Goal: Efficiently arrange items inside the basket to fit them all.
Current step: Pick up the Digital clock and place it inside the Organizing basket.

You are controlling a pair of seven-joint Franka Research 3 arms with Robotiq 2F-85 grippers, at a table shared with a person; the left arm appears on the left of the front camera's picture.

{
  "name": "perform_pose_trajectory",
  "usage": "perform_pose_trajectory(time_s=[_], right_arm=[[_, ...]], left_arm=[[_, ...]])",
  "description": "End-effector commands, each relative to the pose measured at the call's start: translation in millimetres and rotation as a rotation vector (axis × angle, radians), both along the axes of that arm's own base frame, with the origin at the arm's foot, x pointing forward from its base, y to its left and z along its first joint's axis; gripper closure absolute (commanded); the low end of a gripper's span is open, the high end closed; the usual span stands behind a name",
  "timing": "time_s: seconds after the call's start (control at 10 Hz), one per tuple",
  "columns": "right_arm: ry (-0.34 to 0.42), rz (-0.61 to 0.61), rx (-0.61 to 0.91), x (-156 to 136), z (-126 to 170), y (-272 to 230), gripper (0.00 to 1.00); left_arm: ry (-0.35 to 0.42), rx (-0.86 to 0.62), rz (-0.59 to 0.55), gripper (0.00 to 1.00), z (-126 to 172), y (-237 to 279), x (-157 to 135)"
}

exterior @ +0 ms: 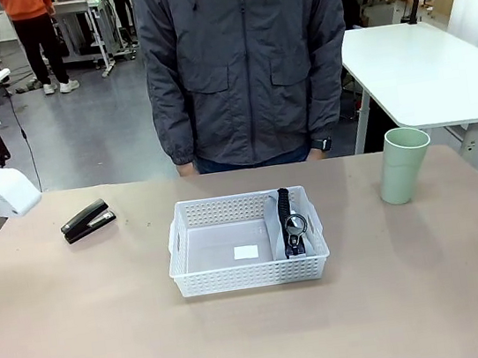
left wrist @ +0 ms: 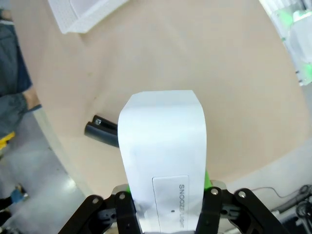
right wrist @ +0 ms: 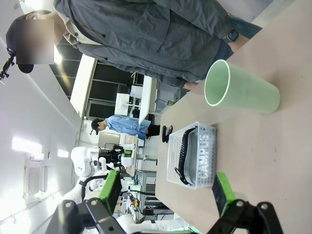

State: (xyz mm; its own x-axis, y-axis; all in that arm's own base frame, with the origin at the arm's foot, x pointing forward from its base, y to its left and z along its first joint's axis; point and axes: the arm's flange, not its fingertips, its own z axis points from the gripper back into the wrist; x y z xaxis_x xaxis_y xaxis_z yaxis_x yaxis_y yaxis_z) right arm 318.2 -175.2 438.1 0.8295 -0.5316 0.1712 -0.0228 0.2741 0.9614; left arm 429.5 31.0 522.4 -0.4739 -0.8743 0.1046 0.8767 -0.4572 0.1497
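The pouch (exterior: 288, 221) stands on edge along the basket (exterior: 235, 279)'s right wall, likely sparing floor. Left fingers (left wrist: 213, 207) clamp the alarm clock at the table (exterior: 84, 343)'s left (stapler (exterior: 87, 221) near); right fingers (right wrist: 109, 190) gape wide toward the cup (right wrist: 241, 90).

- 1 × shallow rectangular white perforated plastic basket (exterior: 251, 276)
- 1 × grey zip pouch (exterior: 278, 231) with black trim, lettered "CAMPUS"
- 1 × black stapler (exterior: 87, 221)
- 1 × pale green cup (exterior: 404, 165)
- 1 × white rectangular alarm clock
- 1 × small white rectangular label (exterior: 246, 252) on the basket floor
- Items apart from the basket and label: 4
- 2 × black grippers with green pads: left gripper (left wrist: 168, 204), right gripper (right wrist: 165, 192)
- 1 × beige worktop (exterior: 109, 331)
- 1 × person in a grey jacket (exterior: 245, 62) at the worktop
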Motion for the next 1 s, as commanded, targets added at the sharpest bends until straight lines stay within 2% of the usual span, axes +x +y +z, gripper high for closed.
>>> perform_pose_trajectory(time_s=[0.0,0.2,0.3,0.4,0.7,0.9], right_arm=[[-0.01,0.003,0.003,-1,1,-1,0.0],[-0.01,0.003,0.003,-1,1,-1,0.0],[-0.01,0.003,0.003,-1,1,-1,0.0],[-0.01,0.003,0.003,-1,1,-1,0.0],[-0.01,0.003,0.003,-1,1,-1,0.0],[-0.01,0.003,0.003,-1,1,-1,0.0]], left_arm=[[-0.031,-0.142,-0.034,0.5,0,-47,-4],[-0.023,-0.159,-0.076,0.5,4,-120,-2],[0.023,-0.181,-0.055,0.5,2,-152,7],[0.066,-0.183,-0.109,0.5,-4,-188,19],[0.091,-0.123,-0.188,0.5,-32,-279,46],[0.067,-0.024,-0.189,0.5,-62,-326,53]])
